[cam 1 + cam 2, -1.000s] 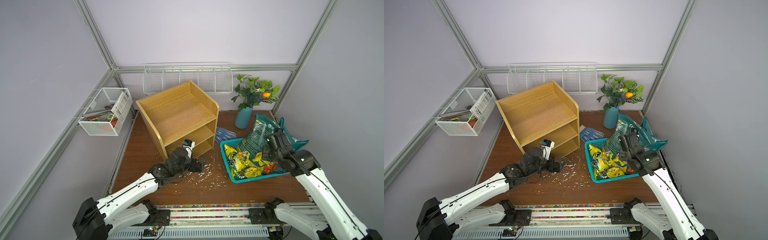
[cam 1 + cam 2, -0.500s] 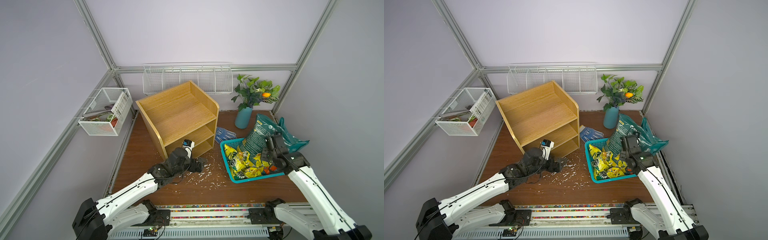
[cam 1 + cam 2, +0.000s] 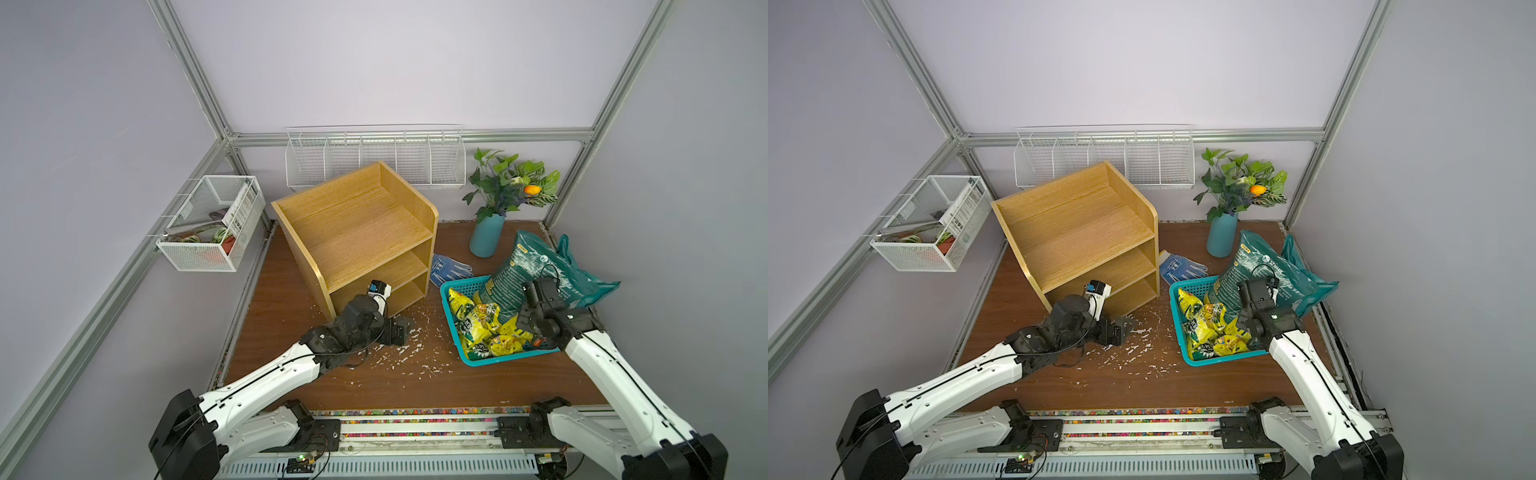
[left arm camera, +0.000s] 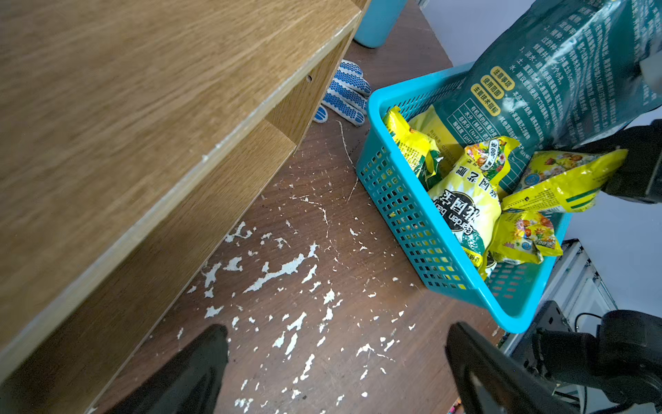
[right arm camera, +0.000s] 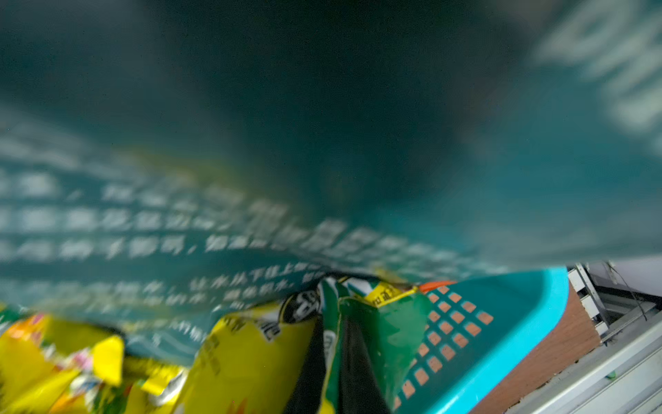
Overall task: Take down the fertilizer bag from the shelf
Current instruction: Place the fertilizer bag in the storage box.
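The oak shelf (image 3: 357, 224) stands at the back left with all three tiers bare. My right gripper (image 3: 527, 330) reaches down into the turquoise basket (image 3: 448, 305). In the right wrist view it (image 5: 331, 312) is shut on the thin edge of a yellow and green fertilizer bag (image 5: 390, 319). The same bag (image 4: 562, 175) lies among several like packets. A large dark-teal bag (image 3: 523, 266) leans over the basket's far end. My left gripper (image 3: 399, 330) rests low in front of the shelf, open (image 4: 336, 344) over bare floor.
A blue-dotted glove (image 3: 451, 268) lies between shelf and basket. A turquoise vase with a plant (image 3: 486, 237) stands behind the basket. A white wire rack (image 3: 374, 158) and a white mesh basket (image 3: 208, 224) hang on the walls. White flakes (image 3: 415, 349) litter the brown floor.
My right arm has pulled back toward the front and sunk lower into the basket, and the large teal bag has tilted a little. The left arm has stayed still.
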{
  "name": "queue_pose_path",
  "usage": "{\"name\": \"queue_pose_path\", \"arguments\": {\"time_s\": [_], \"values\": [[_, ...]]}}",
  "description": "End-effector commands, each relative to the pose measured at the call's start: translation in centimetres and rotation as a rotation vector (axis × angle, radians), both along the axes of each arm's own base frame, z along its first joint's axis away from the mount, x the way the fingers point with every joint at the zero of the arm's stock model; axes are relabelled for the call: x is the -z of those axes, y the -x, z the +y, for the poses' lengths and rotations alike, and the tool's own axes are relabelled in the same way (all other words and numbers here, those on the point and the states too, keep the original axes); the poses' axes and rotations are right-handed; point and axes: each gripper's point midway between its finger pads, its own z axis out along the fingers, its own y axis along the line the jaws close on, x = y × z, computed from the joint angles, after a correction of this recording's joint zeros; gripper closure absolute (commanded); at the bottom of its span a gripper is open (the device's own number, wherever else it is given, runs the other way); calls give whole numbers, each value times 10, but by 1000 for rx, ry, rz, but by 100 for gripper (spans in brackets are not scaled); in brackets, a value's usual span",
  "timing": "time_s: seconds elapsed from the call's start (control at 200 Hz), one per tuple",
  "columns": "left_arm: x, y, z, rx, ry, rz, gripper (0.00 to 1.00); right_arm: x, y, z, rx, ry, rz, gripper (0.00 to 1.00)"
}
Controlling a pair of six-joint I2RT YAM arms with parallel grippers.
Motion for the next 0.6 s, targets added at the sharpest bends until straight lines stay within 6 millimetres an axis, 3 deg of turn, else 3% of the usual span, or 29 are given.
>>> {"name": "queue_pose_path", "arguments": {"time_s": [0.0, 0.165, 0.23, 0.31, 0.41, 0.5, 0.595], "values": [[-9, -1, 0, 5, 12, -23, 0, 48, 30, -19, 85, 9, 227, 100], [-9, 0, 6, -11, 18, -35, 0, 74, 34, -12, 100, -51, 335, 100], [-8, 1, 6, -13, 16, -32, 0, 75, 35, -3, 95, -96, 358, 99], [-9, 1, 7, -15, 20, -34, 0, 66, 31, 5, 75, -143, 298, 79], [-8, 0, 6, -13, 18, -35, 0, 40, 29, 7, 57, -159, 180, 49], [-8, 0, 5, -10, 19, -38, 0, 16, 29, 8, 39, -173, 81, 38], [-8, 0, 4, -6, 27, -39, 0, 4, 34, 9, 31, -185, 52, 36]]}}
